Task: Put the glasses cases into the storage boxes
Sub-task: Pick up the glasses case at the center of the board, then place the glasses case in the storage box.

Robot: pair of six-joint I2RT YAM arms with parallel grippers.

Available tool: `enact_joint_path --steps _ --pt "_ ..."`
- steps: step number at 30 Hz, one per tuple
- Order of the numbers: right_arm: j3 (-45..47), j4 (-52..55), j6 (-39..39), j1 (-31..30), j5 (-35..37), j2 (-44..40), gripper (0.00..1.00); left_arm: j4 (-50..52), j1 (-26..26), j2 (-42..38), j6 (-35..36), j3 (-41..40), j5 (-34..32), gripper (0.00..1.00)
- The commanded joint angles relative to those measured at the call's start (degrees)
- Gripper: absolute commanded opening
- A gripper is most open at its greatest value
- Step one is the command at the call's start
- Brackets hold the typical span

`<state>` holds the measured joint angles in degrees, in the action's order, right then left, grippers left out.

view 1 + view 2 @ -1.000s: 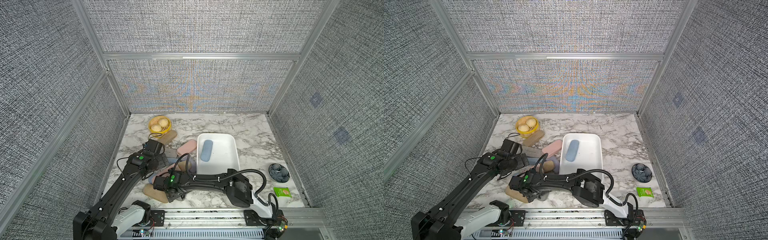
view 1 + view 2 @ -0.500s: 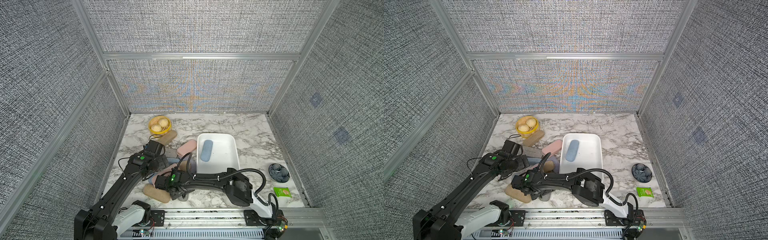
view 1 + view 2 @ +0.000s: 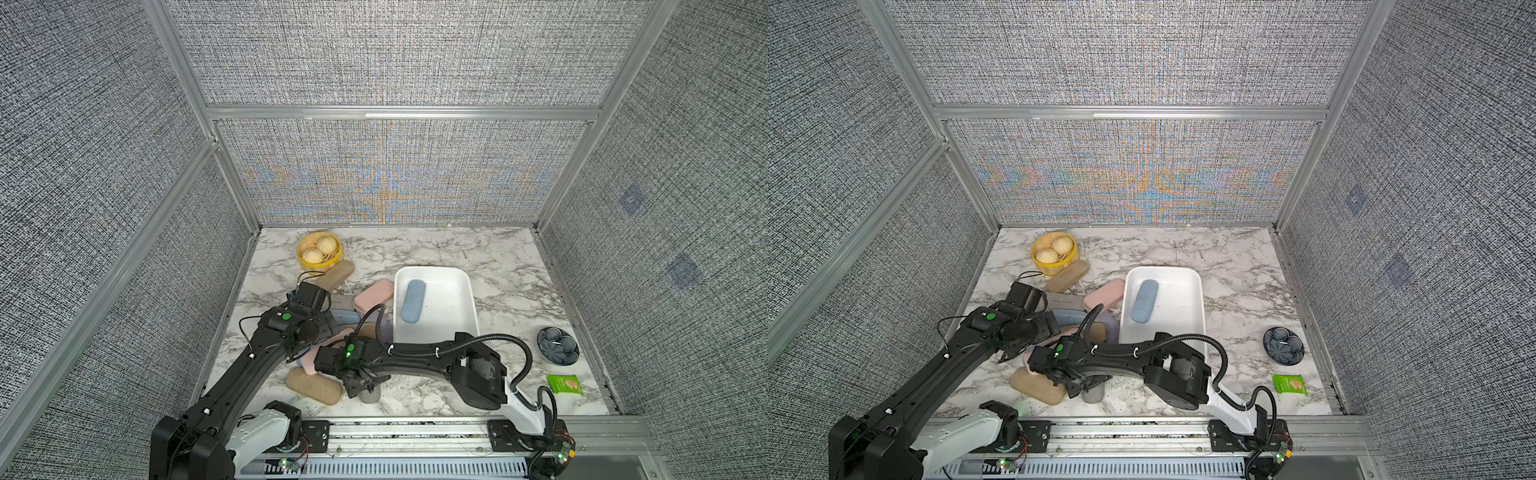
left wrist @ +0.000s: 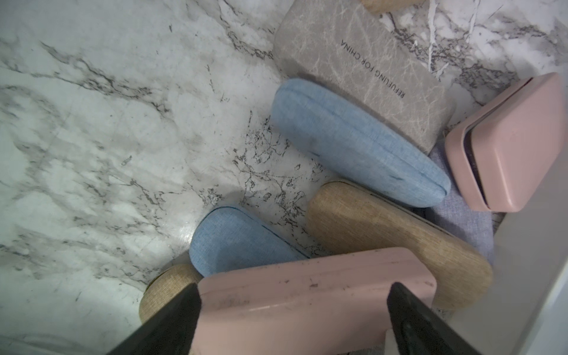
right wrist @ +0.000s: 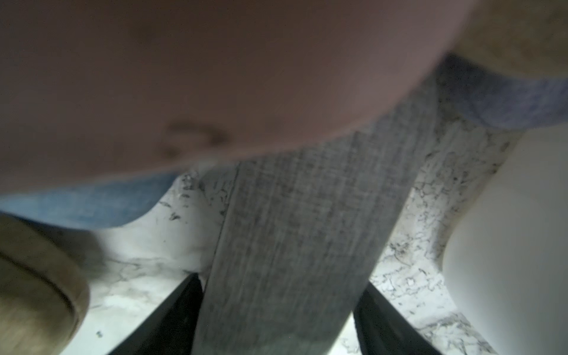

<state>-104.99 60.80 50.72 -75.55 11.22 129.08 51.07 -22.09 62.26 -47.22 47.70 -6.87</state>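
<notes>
One blue case (image 3: pixel 412 301) lies inside the white bin (image 3: pixel 451 328), near its left wall. The other cases are heaped on the marble outside that wall. Just off the bin's near left corner, the right gripper (image 5: pixel 281 281) is closing on a grey case (image 5: pixel 292 239), with a black finger at each long side. A tan case (image 3: pixel 313 385) lies just beyond it, further from the bin. Further left of the bin, the left gripper (image 4: pixel 295 285) hangs with its jaws spread wide over a scuffed pink case (image 4: pixel 307 310). The tips are partly cut off by the frame edge, so whether they touch that case is hard to say. A second pink case (image 3: pixel 374 294) sits just beside the bin's left wall.
</notes>
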Motion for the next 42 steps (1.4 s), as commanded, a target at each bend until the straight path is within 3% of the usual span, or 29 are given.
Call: enact_joint_path --steps 1,8,21,27,33,42 --pt "1.69 -2.69 -1.68 0.63 -1.10 -1.23 0.68 -0.36 -0.02 0.51 -0.69 0.18 1.46 0.95" --pt "3.00 -2.47 -5.88 0.41 0.44 -5.51 0.57 -0.40 -0.06 1.55 -0.94 0.41 3.89 0.92" --pt "4.34 1.62 -6.95 0.46 6.10 -19.90 0.52 1.49 -0.06 -0.78 -1.23 5.09 1.78 0.92" --pt "6.60 4.05 -7.21 6.37 9.89 -23.17 0.52 0.17 -0.06 -0.80 -1.12 4.36 1.07 0.92" --pt "10.32 2.58 -8.64 16.33 10.57 -24.28 0.52 -0.06 -0.05 -0.43 -1.38 3.24 1.30 0.91" --pt "15.87 -5.22 -12.16 29.02 7.79 -22.67 0.52 -0.90 -0.05 -0.82 -0.63 2.18 1.69 0.90"
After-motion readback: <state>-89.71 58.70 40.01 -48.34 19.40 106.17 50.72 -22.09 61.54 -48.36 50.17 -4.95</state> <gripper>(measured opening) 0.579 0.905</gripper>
